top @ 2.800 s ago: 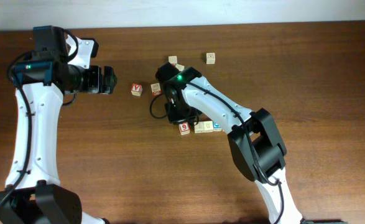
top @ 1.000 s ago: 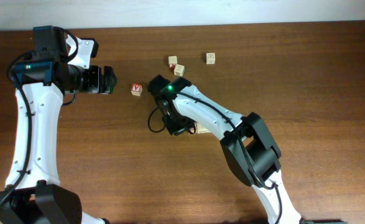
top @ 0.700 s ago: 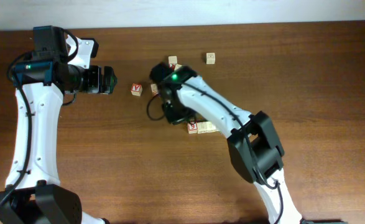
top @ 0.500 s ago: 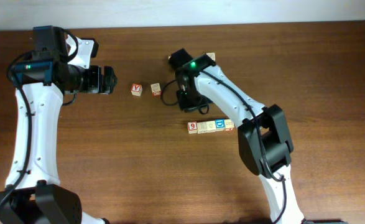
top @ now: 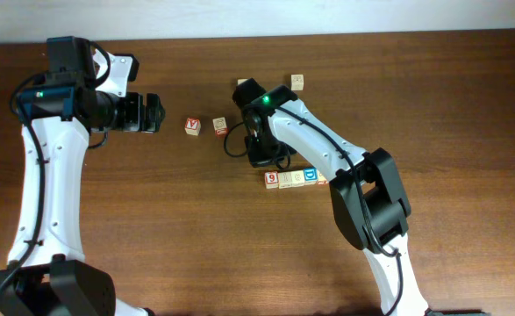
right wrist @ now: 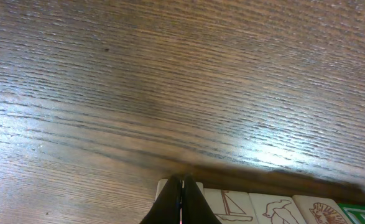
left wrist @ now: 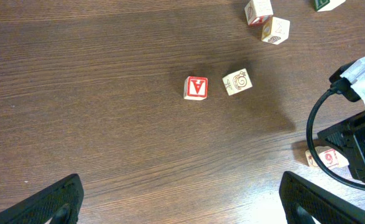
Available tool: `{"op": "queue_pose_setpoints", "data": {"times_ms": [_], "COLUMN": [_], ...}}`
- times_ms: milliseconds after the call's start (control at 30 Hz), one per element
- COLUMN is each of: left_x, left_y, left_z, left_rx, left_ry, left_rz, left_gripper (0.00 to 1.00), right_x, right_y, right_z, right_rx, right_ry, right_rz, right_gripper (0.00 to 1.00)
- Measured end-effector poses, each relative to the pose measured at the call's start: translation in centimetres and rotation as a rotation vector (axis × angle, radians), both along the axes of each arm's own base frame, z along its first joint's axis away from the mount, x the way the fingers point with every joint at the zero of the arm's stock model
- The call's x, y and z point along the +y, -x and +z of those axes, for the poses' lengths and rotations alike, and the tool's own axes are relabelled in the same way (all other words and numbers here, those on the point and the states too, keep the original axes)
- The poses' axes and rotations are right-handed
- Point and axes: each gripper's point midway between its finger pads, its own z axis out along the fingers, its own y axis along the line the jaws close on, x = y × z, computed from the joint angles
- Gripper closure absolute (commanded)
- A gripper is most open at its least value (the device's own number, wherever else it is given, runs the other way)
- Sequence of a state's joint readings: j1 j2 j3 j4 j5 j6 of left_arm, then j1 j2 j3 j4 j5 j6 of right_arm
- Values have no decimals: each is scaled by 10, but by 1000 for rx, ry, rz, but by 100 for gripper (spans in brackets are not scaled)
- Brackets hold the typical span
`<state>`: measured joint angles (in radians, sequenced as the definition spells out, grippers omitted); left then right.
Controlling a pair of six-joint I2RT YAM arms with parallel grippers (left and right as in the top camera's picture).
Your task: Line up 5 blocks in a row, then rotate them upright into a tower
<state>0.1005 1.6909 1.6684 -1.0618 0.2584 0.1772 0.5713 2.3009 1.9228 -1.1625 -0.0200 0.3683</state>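
showing right end effector pinched together | left end effector spread apart | blocks: pale printed wooden cubes

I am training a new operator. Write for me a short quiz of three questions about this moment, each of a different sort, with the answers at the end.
1. True or false: the right gripper is shut, with no block between its fingers.
2. Choose one. How do the red "9" block and the blue-faced block lie?
A) in the same row
B) one stacked on the other
C) both inside the left gripper
3. Fill the gap: the jaws of the left gripper stand ____ (open or shut).

Key: 1 true; 2 A; 3 open.
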Motion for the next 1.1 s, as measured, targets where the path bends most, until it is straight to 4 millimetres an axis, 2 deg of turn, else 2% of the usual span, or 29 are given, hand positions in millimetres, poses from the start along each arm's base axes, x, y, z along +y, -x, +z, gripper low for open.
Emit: {"op": "queue_pose_setpoints", "data": {"times_ms": [300,1100], "left_x": [0,0], "left_y": [0,0], "left_z": [0,0], "left_rx": [0,0], "left_ry": [0,0], "left_rz": [0,0], "left_gripper": [1,1], "right_x": [-4,-8], "right_y": [9,18], "right_z": [0,0], "right_rx": [38,77], "right_ry": [15,30], "right_rz": [-2,-2], "right_gripper": [96,95]}}
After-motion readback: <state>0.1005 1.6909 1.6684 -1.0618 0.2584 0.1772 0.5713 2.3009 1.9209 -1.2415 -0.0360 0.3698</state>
